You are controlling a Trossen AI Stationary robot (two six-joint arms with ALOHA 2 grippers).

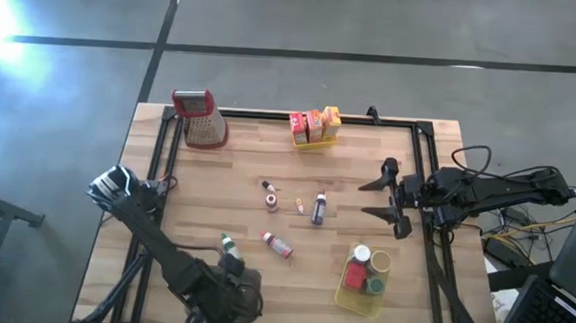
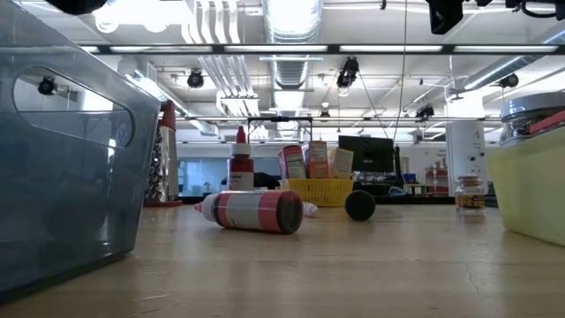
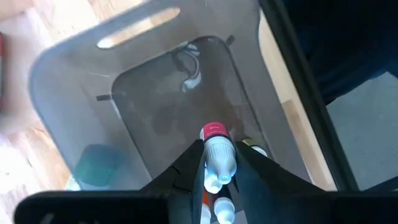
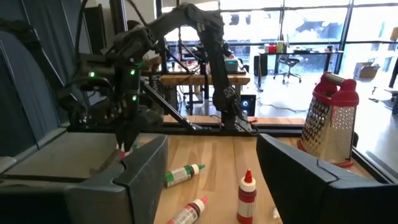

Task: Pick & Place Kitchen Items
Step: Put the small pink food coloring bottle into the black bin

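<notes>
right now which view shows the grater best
The right wrist view: the grater stands upright, its red handle and metal face plain and unblocked. The high view shows it small from above at the table's far left corner. The low view shows only a sliver. The left wrist view misses it.

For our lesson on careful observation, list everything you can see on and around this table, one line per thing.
grater: one, metal with red handle, far left corner
boxes: three, red, orange, yellow, in far basket
far basket: one, yellow, far edge
loose bottles: about six, mixed caps, mid-table
near basket: one, yellow, near right
jars: two, near basket
red block: one, near basket
grey tray: one, near left
held bottle: one, white cap, above tray
table: one, wood
left gripper: shut on held bottle
right gripper: open, right side
</notes>
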